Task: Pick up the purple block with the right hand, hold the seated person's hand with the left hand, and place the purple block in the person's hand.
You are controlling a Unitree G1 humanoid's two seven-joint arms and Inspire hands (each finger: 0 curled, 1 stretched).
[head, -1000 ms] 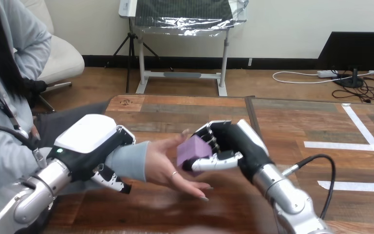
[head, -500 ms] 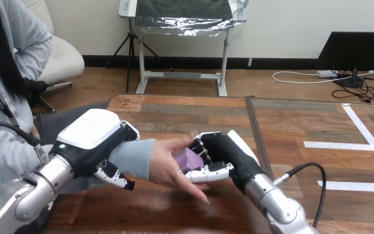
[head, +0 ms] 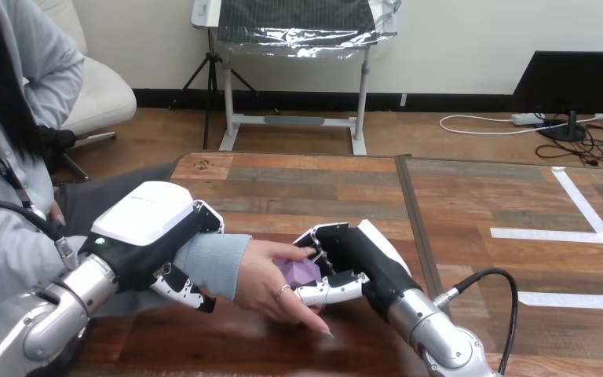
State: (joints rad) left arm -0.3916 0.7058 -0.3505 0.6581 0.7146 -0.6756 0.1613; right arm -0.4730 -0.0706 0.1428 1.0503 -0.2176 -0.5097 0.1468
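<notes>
Two robot hands meet the person's hand [head: 263, 276] above the tabletop [head: 322, 184]. We see the left robot hand [head: 153, 228] laid over the person's grey-blue sleeve [head: 208, 263] at the wrist, its white back turned toward us. Its fingers [head: 182, 289] curl round beneath the sleeve, so it grips the wrist, though the palm side of that grip is hidden from us.

The right robot hand [head: 353, 259] comes in from the lower right. Its fingers above and its thumb [head: 326, 288] below are curled on the purple block [head: 298, 270], pinching it. The block sits in the person's hand, against the palm. We see just part of its purple face, because the person's fingers cover its left side and the robot's fingers cover its right. Whether its underside rests on the palm we cannot make out.

The person's fingertips point down toward the tabletop, and we cannot tell whether they touch the wood. Both silver forearms [head: 432, 342] run out of view at the bottom edge.
</notes>
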